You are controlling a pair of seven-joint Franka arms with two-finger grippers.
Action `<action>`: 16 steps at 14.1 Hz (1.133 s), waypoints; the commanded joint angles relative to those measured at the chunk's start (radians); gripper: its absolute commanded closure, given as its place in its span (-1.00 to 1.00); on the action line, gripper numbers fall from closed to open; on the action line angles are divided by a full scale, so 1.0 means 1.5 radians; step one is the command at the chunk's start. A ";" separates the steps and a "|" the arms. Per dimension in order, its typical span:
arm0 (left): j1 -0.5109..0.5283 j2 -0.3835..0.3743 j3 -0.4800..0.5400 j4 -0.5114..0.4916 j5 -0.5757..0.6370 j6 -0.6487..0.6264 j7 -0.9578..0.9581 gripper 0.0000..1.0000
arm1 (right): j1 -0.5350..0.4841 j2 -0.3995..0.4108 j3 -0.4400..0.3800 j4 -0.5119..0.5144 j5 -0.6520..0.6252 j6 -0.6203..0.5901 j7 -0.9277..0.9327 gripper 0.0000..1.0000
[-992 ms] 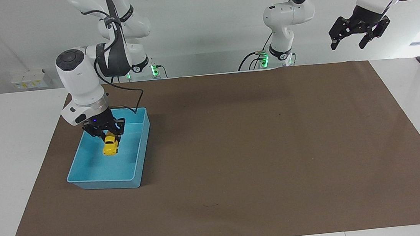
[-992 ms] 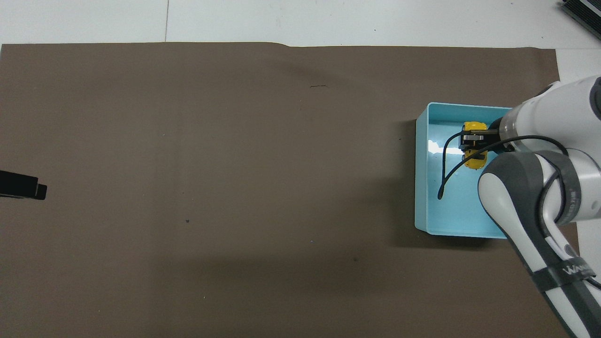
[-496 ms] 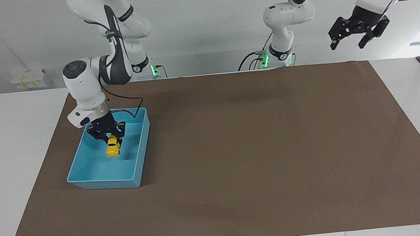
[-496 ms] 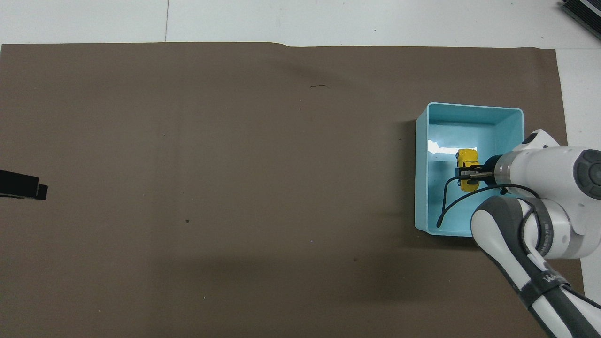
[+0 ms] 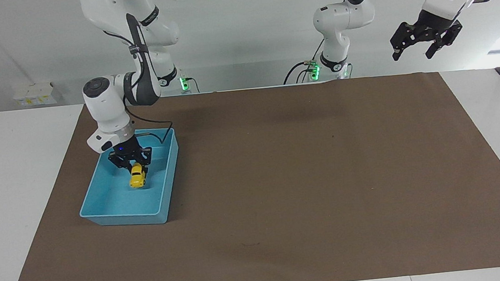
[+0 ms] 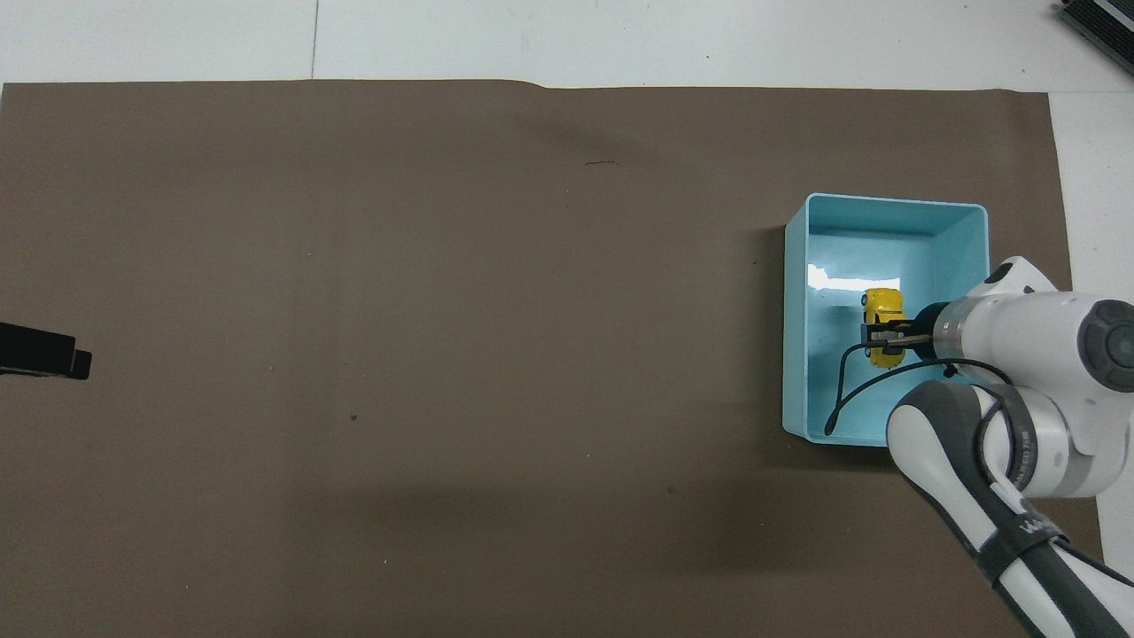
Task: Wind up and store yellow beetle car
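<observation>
- Right gripper (image 5: 134,166) is clamped on the yellow beetle car (image 5: 136,178), low inside the blue bin (image 5: 115,215).
- We judge the car's long axis at 12-to-6 overhead, nose at 12.
- Left gripper (image 5: 411,49) waits, fingers apart.

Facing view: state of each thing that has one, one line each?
yellow beetle car: gripped, tilted nose-down inside the bin; contact with the floor not clear.
light blue bin: upright on the mat at the right arm's end, holding only the car.
right gripper: shut on the car, down in the bin.
left gripper: open, empty, raised; its arm waits.
</observation>
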 commanded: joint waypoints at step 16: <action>0.004 -0.020 0.000 -0.019 0.014 -0.003 -0.004 -1.00 | -0.021 0.004 0.004 0.244 0.012 -0.251 -0.024 -1.00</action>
